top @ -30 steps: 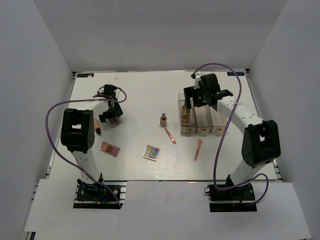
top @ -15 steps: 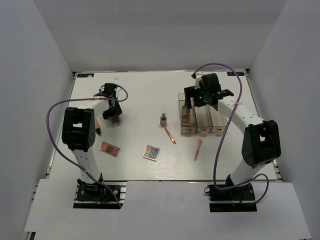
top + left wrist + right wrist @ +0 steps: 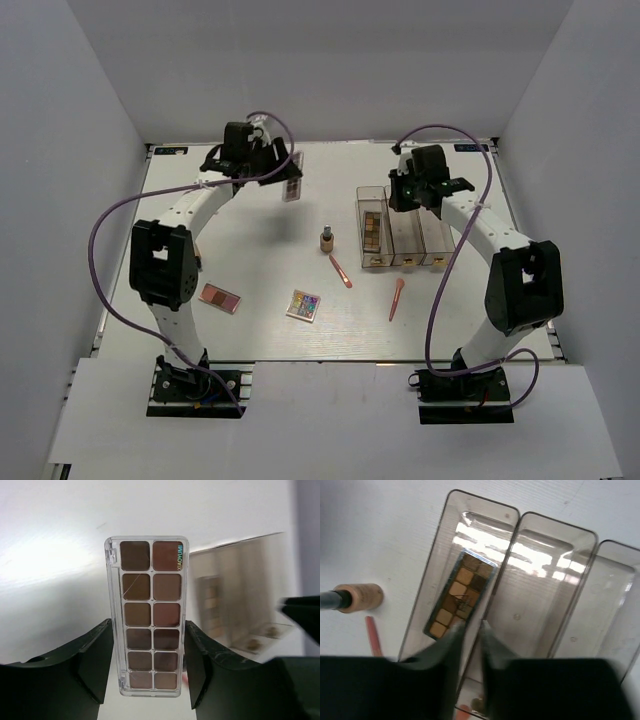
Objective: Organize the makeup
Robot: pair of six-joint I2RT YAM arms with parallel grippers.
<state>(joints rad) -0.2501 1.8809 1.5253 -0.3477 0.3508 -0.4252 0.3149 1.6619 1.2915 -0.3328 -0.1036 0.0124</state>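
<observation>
Currently your left tool [image 3: 285,172] is clamped on a twelve-pan brown palette [image 3: 151,615] in a clear case; its two fingers [image 3: 95,662] press the long edges at the lower half of the case. You will find this palette held to the left of the clear three-compartment box [image 3: 405,262], level with the box's far end. Your right tool [image 3: 403,193] hangs over the far end of the box. Its fingertips [image 3: 456,632] stand nearly together, with a narrow slit between them and nothing gripped. The brown-gold palette [image 3: 460,594] lies lengthwise inside the box's left compartment, slightly askew to the walls. On the worktop [image 3: 260,230], the tan bottle [image 3: 326,239] with its dark cap stands just left of the box. One coral stick [image 3: 340,271] lies immediately nearside of that bottle, left of the box's near end. The second coral stick [image 3: 397,298] lies nearside of the box, close to its knobbed end. The multicolour palette [image 3: 303,305] rests nearside and left of the box. The pink-brown palette [image 3: 219,296] lies well apart from the box, farther left.
</observation>
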